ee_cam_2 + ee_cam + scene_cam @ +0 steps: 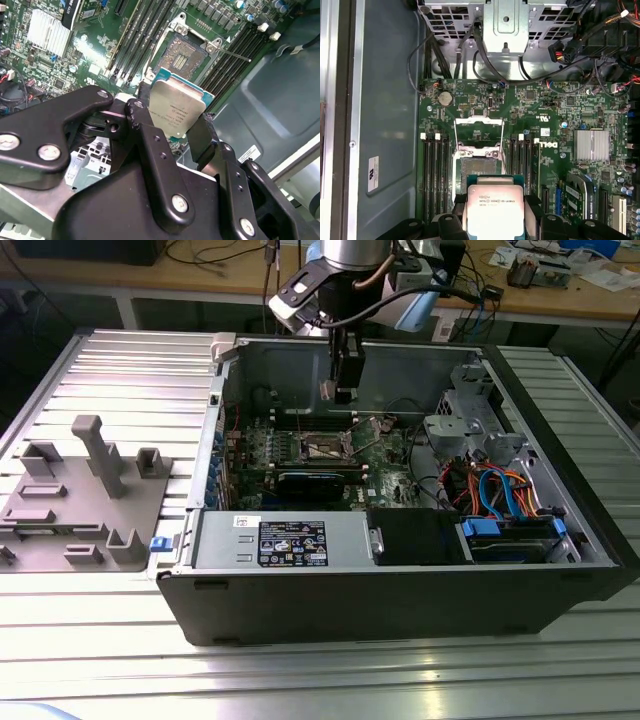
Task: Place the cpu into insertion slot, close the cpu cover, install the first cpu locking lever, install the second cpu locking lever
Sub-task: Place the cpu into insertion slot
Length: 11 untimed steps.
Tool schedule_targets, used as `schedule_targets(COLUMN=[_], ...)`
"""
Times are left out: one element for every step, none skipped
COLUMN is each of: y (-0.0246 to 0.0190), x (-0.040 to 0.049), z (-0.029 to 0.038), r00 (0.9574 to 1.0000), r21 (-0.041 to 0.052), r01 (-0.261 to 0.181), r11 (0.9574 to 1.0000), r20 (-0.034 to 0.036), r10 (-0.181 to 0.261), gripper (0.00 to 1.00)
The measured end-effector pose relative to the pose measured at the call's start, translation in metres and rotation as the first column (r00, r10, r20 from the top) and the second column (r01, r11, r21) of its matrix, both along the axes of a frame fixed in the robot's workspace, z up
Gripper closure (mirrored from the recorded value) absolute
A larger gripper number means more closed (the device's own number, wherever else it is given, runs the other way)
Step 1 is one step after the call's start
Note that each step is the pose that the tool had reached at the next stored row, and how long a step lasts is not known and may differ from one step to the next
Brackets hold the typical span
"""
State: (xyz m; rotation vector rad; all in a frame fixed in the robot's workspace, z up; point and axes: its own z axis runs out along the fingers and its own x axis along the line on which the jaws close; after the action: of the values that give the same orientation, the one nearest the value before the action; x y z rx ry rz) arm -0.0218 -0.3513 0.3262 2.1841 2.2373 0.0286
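cpu (pixel 179 112) gripped in jaws, clear of insertion slot (pixel 479 164); cpu cover (pixel 480 120) up, mem slots (pixel 434 175) flanking.

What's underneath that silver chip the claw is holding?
The open insertion slot, cpu cover raised. In the first wrist view the cpu hides part of it.

The cpu (pixel 494 207) wore a satin silver-grey metal lid, faintly glossy. The gripper (pixel 172 117) looked smooth matt black, with shiny metal screws. The cpu cover (pixel 480 120) gleamed bare metal; the circuit board (pixel 545 110) was glossy green, the case wall (pixel 385 100) dull grey metal.
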Motion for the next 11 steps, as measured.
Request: schedule_targets(y=[0.0, 0.0, 0.0, 0.0, 0.0, 0.0, 0.0, 0.0, 0.0, 0.0, 0.0], x=[0.0, 0.0, 0.0, 0.0, 0.0, 0.0, 0.0, 0.0, 0.0, 0.0, 0.0], z=[-0.0002, -0.0005, -0.0006, -0.001, -0.0012, -0.0012, -0.0012, -0.0012, -0.0012, -0.0012, -0.0012], r00=[1.0, 1.0, 1.0, 1.0, 1.0, 1.0, 1.0, 1.0, 1.0, 1.0, 1.0], r21=[0.0001, 0.0002, 0.0002, 0.0002, 0.0003, 0.0002, 0.0002, 0.0003, 0.0002, 0.0002, 0.0002], r01=[0.0, 0.0, 0.0, 0.0, 0.0, 0.0, 0.0, 0.0, 0.0, 0.0, 0.0], r11=[1.0, 1.0, 1.0, 1.0, 1.0, 1.0, 1.0, 1.0, 1.0, 1.0, 1.0], r20=[0.0002, 0.0004, 0.0005, 0.0008, 0.0008, 0.0007, 0.0008, 0.0008, 0.0008, 0.0008, 0.0008], r10=[0.0, 0.0, 0.0, 0.0, 0.0, 0.0, 0.0, 0.0, 0.0, 0.0, 0.0], gripper=[0.46, 0.46, 0.46, 0.46, 0.46, 0.46, 0.46, 0.46, 0.46, 0.46, 0.46])
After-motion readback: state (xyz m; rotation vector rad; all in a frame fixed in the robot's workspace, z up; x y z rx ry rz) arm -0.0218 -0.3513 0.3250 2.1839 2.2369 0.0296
